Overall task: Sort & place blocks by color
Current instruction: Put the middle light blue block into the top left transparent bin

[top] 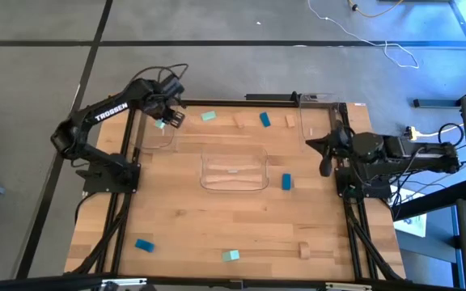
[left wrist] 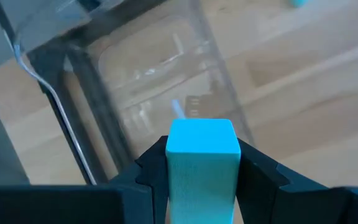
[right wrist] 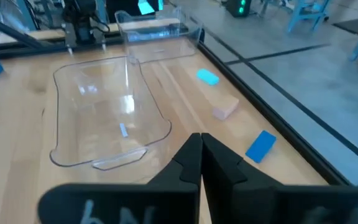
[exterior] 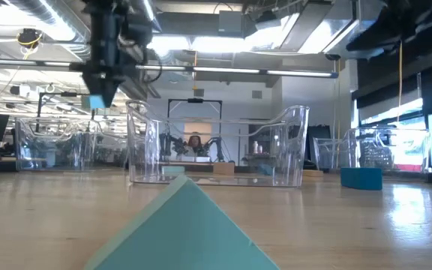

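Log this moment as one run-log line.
left gripper: shut on teal block, above left clear tray | right gripper: shut, empty, moving at right edge

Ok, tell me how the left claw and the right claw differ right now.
The left claw is shut on a teal block; the right claw is shut and holds nothing. The left claw hangs above the clear tray at the table's far left; the right claw is moving at the table's right edge. Both are dark two-finger claws.

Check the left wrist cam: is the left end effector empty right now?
No. The left end effector is shut on a mint-teal block, held above the clear tray.
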You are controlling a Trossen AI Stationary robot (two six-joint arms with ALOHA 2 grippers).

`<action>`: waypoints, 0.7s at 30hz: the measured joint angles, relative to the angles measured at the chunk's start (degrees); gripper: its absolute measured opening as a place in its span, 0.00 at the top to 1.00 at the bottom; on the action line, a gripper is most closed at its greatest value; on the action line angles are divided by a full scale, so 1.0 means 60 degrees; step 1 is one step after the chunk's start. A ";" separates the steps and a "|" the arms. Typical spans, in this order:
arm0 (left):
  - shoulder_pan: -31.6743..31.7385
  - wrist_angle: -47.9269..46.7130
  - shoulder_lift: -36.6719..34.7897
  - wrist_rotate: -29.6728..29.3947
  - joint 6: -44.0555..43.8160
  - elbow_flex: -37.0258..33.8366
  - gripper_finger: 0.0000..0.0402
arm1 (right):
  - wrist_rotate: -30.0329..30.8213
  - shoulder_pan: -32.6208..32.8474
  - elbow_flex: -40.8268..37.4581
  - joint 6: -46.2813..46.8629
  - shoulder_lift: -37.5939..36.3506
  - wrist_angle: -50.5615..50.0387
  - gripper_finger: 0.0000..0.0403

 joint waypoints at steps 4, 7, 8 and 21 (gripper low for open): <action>0.0727 0.1432 0.0007 0.0986 0.0107 -0.0968 0.68 | 0.0002 0.0001 0.0831 0.0058 0.0870 -0.0511 0.98; 0.1177 0.2056 0.0007 0.1244 0.0229 -0.1582 0.68 | 0.0012 -0.0002 0.1210 0.0055 0.1382 -0.0680 0.98; 0.1287 0.2190 0.0007 0.1303 0.0313 -0.1757 0.68 | 0.0079 -0.0002 0.1286 0.0055 0.1529 -0.0693 0.98; 0.1837 0.3016 0.0004 0.1398 0.0596 -0.3347 0.62 | 0.0242 -0.0002 0.1449 0.0332 0.2556 -0.0729 0.98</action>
